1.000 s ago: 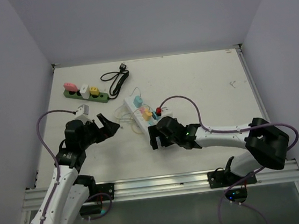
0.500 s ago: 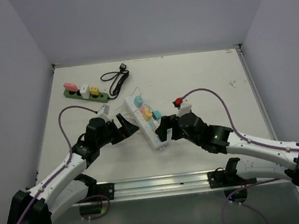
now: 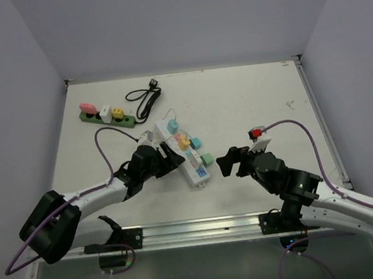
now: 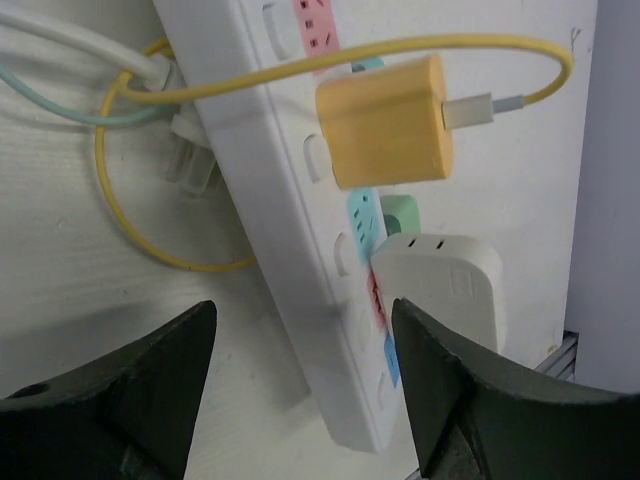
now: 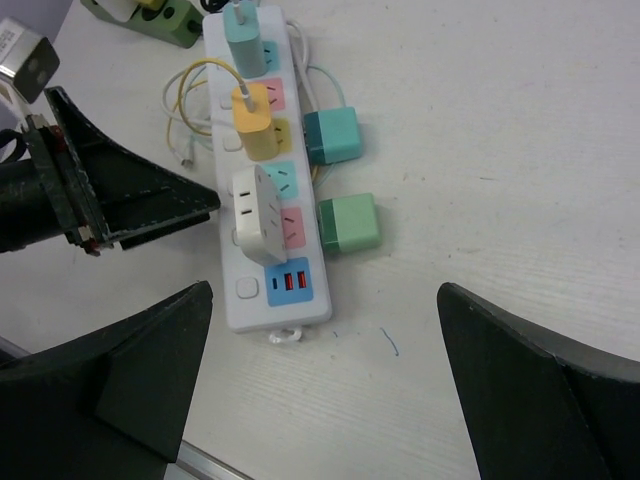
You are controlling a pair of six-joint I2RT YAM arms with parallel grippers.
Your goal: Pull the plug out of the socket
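A white power strip (image 3: 187, 154) lies on the table and also shows in the right wrist view (image 5: 262, 170) and the left wrist view (image 4: 290, 220). Plugged into it are a light blue plug (image 5: 243, 25), a yellow plug (image 5: 254, 120) with a yellow cable, and a white adapter (image 5: 256, 212). A teal cube plug (image 5: 331, 135) and a green cube plug (image 5: 348, 222) sit against its right side. My left gripper (image 4: 300, 320) is open, with its jaws at the left side of the strip, short of the white adapter (image 4: 440, 285). My right gripper (image 5: 325, 290) is open and empty, to the right of the strip.
A green power strip (image 3: 106, 118) with pink, white and yellow plugs lies at the back left. A coiled black cable (image 3: 145, 100) lies behind the white strip. Thin loose cables (image 5: 185, 110) loop on its left side. A metal rail (image 3: 203, 228) runs along the near edge.
My left gripper has moved right and now reaches the white strip's left side. My right gripper has pulled back to the right, off the strip, and holds nothing.
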